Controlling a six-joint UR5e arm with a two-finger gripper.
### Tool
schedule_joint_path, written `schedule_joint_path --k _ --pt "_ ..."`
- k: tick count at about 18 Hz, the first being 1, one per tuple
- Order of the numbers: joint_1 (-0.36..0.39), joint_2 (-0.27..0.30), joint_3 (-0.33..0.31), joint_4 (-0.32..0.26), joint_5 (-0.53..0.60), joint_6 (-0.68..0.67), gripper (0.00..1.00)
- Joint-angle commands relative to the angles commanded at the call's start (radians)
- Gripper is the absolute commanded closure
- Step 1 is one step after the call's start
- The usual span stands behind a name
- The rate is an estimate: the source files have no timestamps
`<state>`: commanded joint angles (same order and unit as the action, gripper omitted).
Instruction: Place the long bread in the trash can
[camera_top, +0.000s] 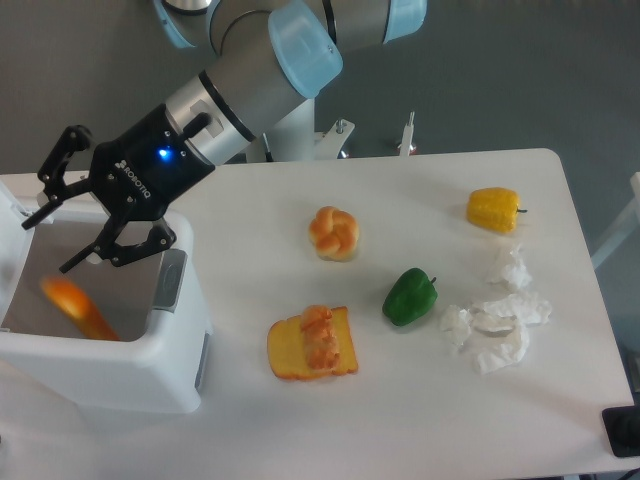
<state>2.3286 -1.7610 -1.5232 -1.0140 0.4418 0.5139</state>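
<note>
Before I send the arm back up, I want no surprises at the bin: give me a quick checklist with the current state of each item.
1. Gripper open and empty: ok.
2. Long bread inside the trash can: ok; it looks blurred, possibly still dropping.
3. Bread settled on the bottom: cannot tell.
4. Fingers clear of the can's rim: cannot tell; they hang right at the opening.
5. Knotted bun, toast slice, green pepper away from the arm: ok.
</note>
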Motion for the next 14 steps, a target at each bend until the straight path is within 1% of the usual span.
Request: schedule_joint_path --k 3,4,5,6,8,11,13,14 --pt "0.0 0.0 0.0 0.0 0.0 0.003 0.43" --pt "0.002 -0.002 0.002 0.0 0.0 0.015 0.41" --pt "0.002 -0.002 0.003 0.0 0.0 0.038 0.36" --pt "0.005 -0.002 0.003 0.0 0.0 0.061 0.32" --pt "0.027 0.0 0.011 0.0 0.003 0.069 0.29" --pt "0.067 0.0 0.017 0.0 0.003 0.072 0.27" --pt "0.095 -0.008 0.043 0.0 0.005 0.072 0.2" --pt "0.112 -0.018 0.064 -0.002 0.009 0.072 0.18"
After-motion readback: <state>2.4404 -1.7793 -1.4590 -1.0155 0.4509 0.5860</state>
